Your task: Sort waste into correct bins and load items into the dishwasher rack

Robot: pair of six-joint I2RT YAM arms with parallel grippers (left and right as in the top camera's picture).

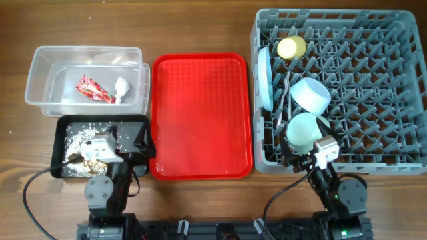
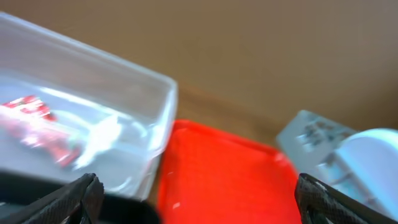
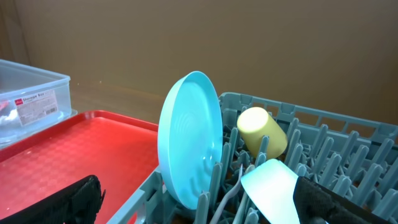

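Note:
The grey dishwasher rack holds the upright light-blue plate, yellow cup, light-blue bowl, pale-green bowl and white cutlery. The clear tub holds the red wrapper and white tissue. The black tray holds rice scraps. My left gripper is open and empty over the black tray's right end; it also shows in the left wrist view. My right gripper is open and empty at the rack's front left corner, facing the plate, cup and a pale bowl.
The flat red serving tray lies between the bins and the rack. It shows in the left wrist view beside the clear tub, and in the right wrist view. Wooden table lies behind.

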